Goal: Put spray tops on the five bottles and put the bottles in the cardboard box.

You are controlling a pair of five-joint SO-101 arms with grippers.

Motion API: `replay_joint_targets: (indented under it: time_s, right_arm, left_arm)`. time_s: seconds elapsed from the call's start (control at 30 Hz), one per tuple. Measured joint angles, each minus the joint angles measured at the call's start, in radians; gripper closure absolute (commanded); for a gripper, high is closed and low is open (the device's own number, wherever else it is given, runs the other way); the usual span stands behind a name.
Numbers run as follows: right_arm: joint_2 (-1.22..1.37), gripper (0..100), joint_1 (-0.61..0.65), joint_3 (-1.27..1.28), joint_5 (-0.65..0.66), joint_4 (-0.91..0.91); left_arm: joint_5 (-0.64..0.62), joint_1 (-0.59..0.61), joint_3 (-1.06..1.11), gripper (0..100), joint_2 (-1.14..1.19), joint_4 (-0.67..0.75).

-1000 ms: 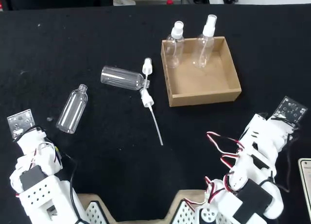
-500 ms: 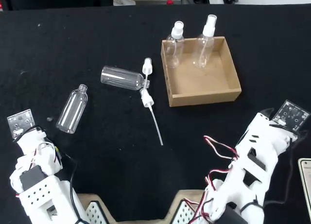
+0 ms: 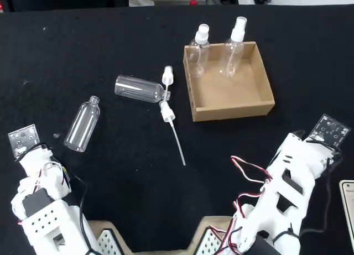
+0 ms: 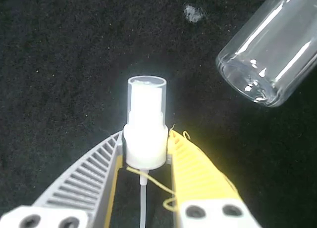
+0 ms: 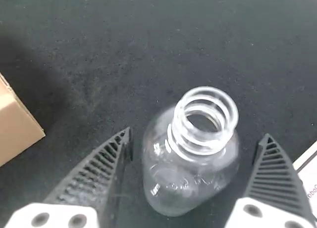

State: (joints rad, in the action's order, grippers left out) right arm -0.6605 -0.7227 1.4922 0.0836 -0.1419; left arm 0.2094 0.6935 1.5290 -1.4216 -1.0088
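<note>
In the left wrist view my left gripper (image 4: 144, 139) is shut on a white spray top (image 4: 145, 129), its thin tube running back between the fingers. The base of an empty clear bottle (image 4: 270, 50) lies just beyond it. In the right wrist view my right gripper (image 5: 195, 136) is open, its jaws wide on either side of an uncapped clear bottle (image 5: 190, 159) without touching it. The cardboard box (image 3: 232, 107) holds two capped bottles (image 3: 198, 50) (image 3: 234, 45) against its far wall. Left of the box lie two empty bottles (image 3: 138, 89) (image 3: 83, 124) and two loose spray tops (image 3: 167, 75) (image 3: 166, 112).
The left arm (image 3: 38, 205) sits at the table's near left corner and the right arm (image 3: 293, 183) at the near right. A pale flat object (image 3: 348, 195) lies at the right edge. A corner of the box (image 5: 15, 121) is close to the right gripper.
The right arm has stretched out and its elbow has shifted a little to the left over the near right of the table. The left arm and the loose objects have not moved.
</note>
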Motion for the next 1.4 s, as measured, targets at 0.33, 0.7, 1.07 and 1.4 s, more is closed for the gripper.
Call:
replay_joint_targets:
  time_s: [0.33, 0.7, 1.07, 1.4]
  right_arm:
    - [0.0, 64.2, 0.0, 0.0, 0.0, 0.0]
    - [0.0, 80.4, 0.0, -0.043, 0.0, 0.0]
    - [0.0, 82.7, 0.0, -0.044, 0.006, 0.0]
    - [-0.003, 92.0, 0.0, -0.104, 0.006, 0.052]
  left_arm:
    - [0.0, 0.0, 0.0, 92, 0.0, 0.0]
    - [0.0, 0.0, 0.0, 92, 0.0, 0.0]
    - [0.0, 0.0, 0.0, 92, 0.0, 0.0]
    - [0.0, 0.0, 0.0, 92, 0.0, 0.0]
